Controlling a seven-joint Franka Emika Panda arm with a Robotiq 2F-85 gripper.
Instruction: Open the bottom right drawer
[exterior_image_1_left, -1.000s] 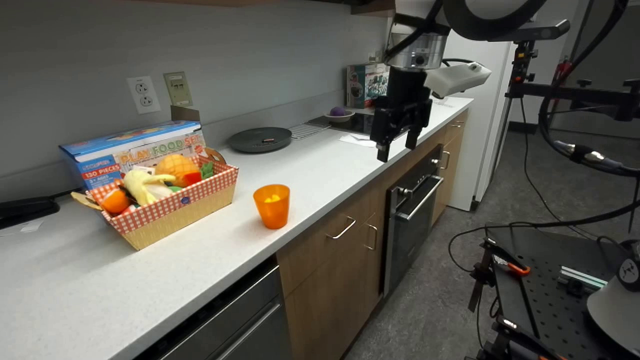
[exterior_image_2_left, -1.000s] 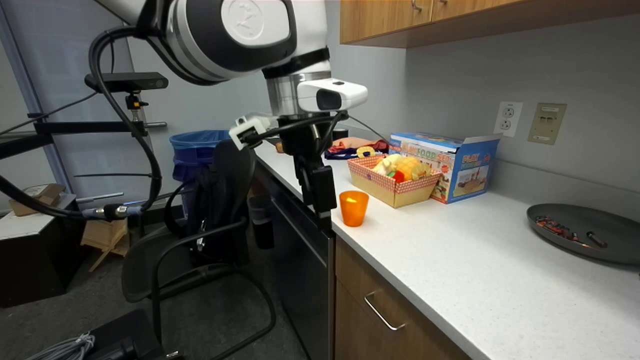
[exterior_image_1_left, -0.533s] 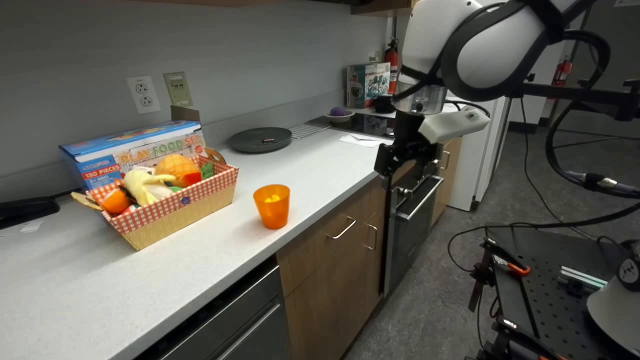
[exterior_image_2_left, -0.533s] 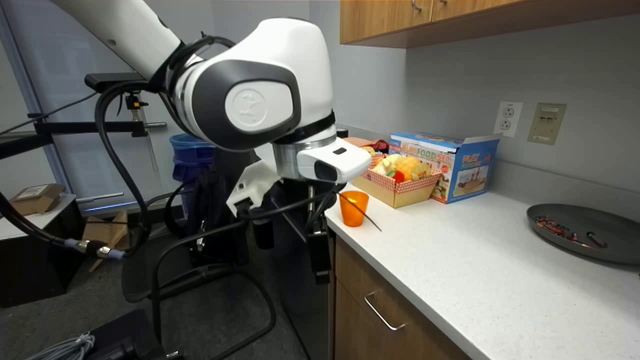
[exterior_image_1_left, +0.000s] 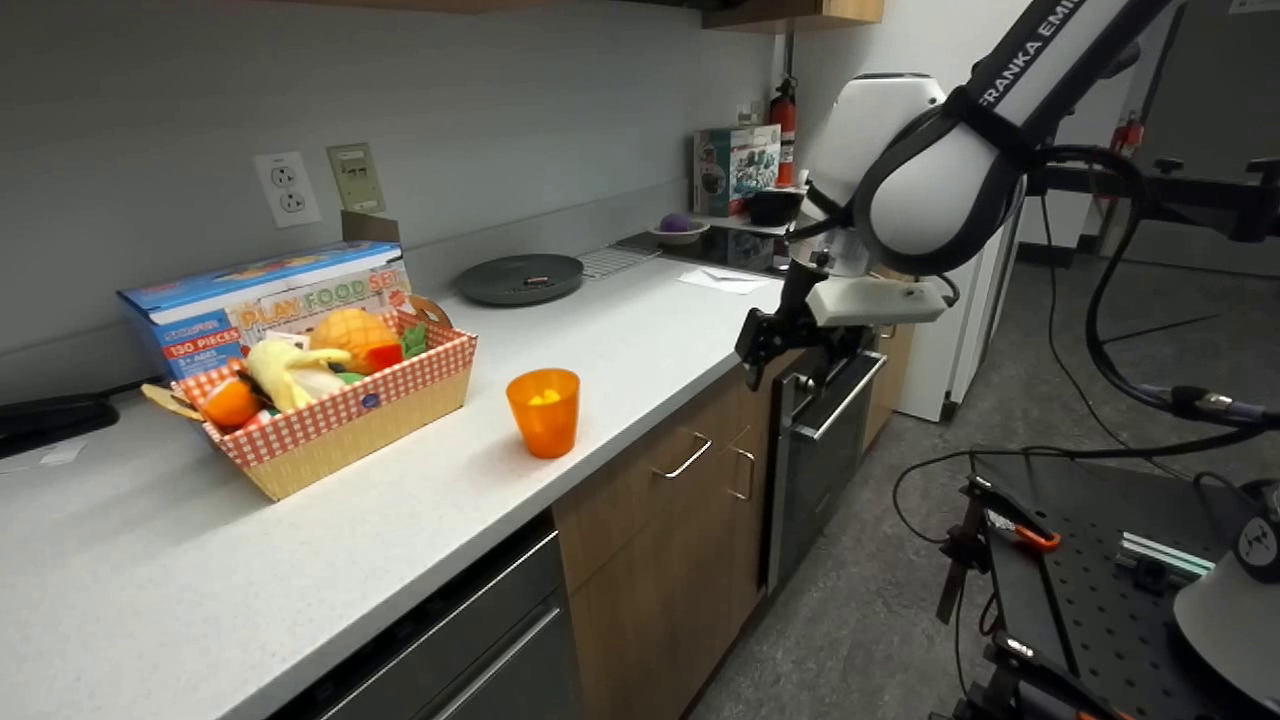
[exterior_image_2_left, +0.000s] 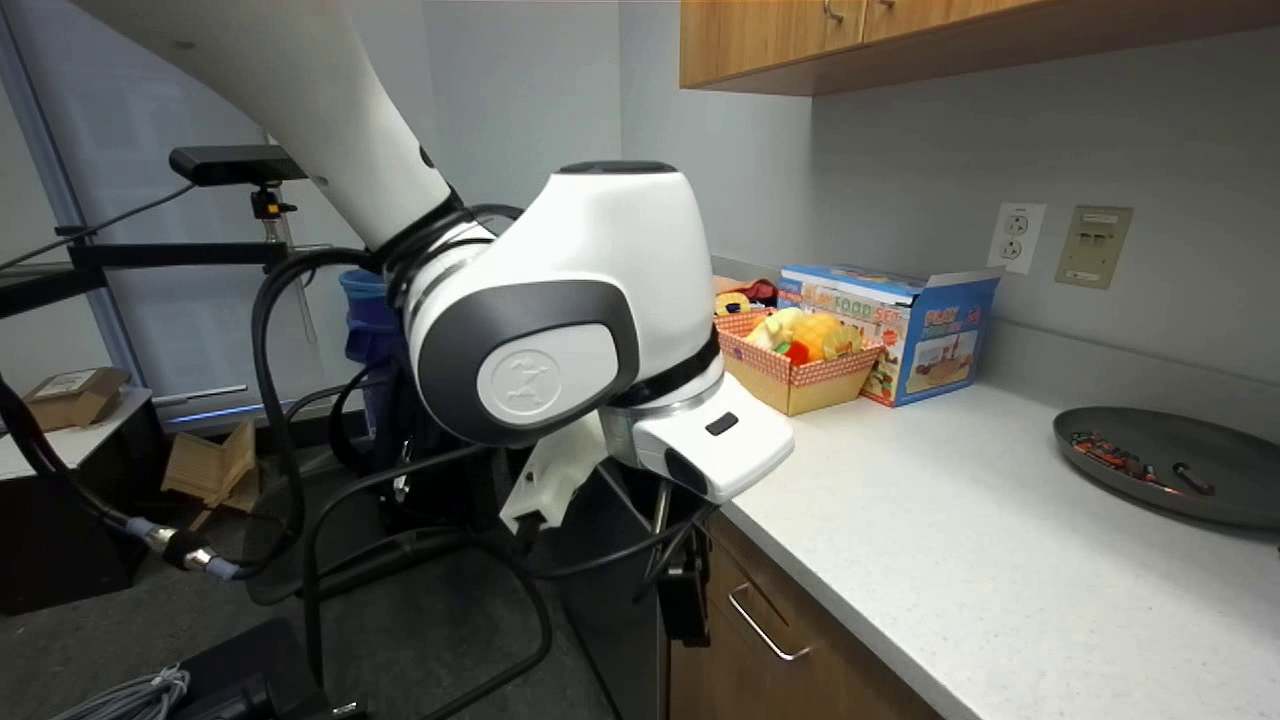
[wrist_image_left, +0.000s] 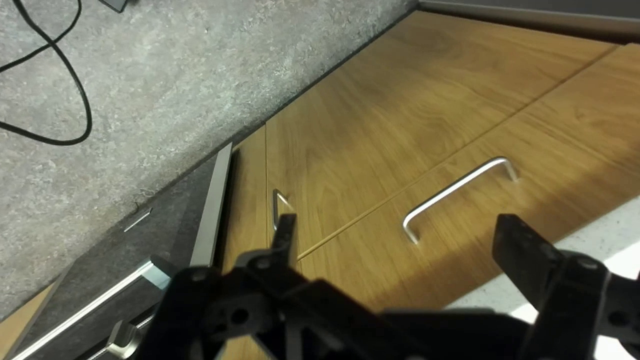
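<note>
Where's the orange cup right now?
In an exterior view, the orange cup is a bit left of the middle. It stands on the white counter, close to the front edge and just right of the red-checked basket.

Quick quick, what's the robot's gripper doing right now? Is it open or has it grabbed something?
Gripper: open, its fingers wide apart, holding nothing.
</note>
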